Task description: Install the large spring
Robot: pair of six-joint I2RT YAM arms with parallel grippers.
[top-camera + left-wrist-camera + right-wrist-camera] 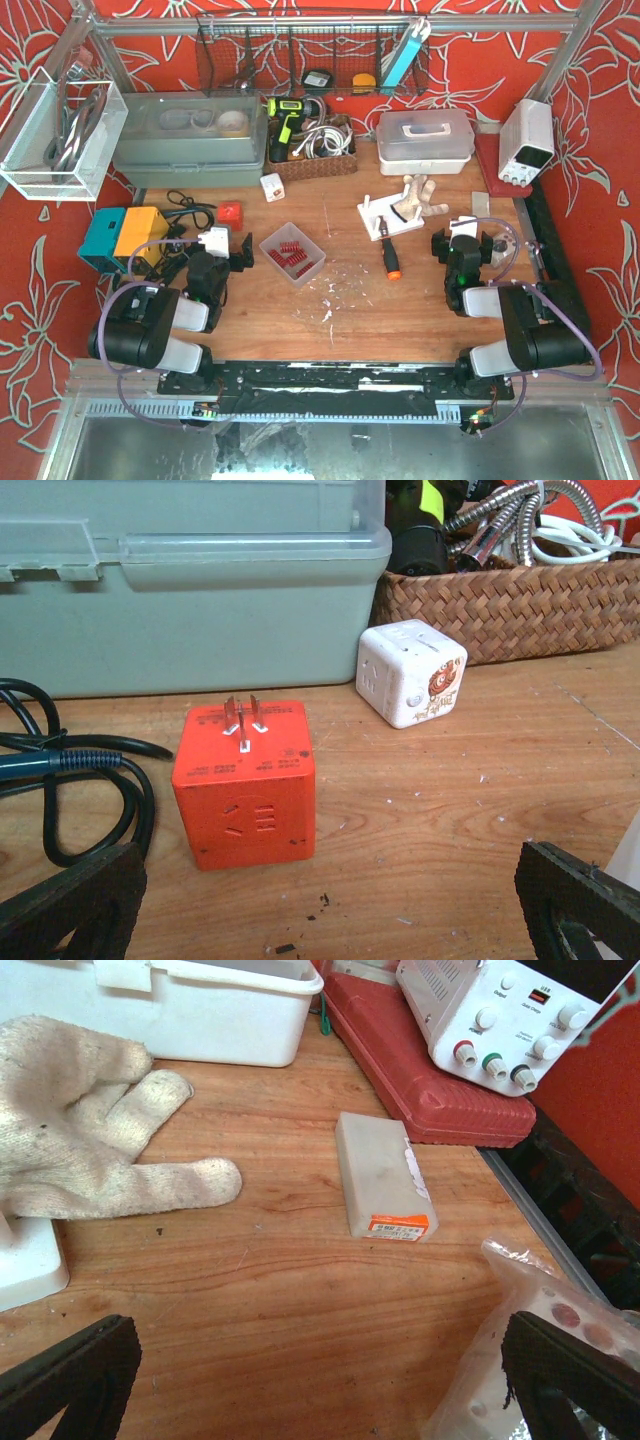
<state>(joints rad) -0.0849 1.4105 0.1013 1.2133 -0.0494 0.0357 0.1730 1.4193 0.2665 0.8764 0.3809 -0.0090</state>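
Two grippers stand spread wide, nothing between their fingers. The left gripper (320,920) hangs low over the wooden table (480,810), its dark fingertips (70,905) at the lower corners of its wrist view. Just ahead sits an orange plug cube (245,785), metal prongs up, its raised lettering too small to read. A black cable (100,780) loops beside it. Further off, a white plug cube (411,673) bears a round orange-and-brown sticker, near a woven basket (520,610) and a grey lidded bin (190,590).

The right gripper (320,1380) hovers over bare wood beside a clear plastic bag (520,1280). Ahead lies a pale block (380,1175) with an orange label whose print cannot be read, and a knit glove (90,1130) to its left. Beyond is a white power supply (490,1010) with red, green and black terminals, beside a red case (420,1080).

Where the large spring is cannot be told. From above, a clear tray (268,243) at mid-table holds red coil springs.
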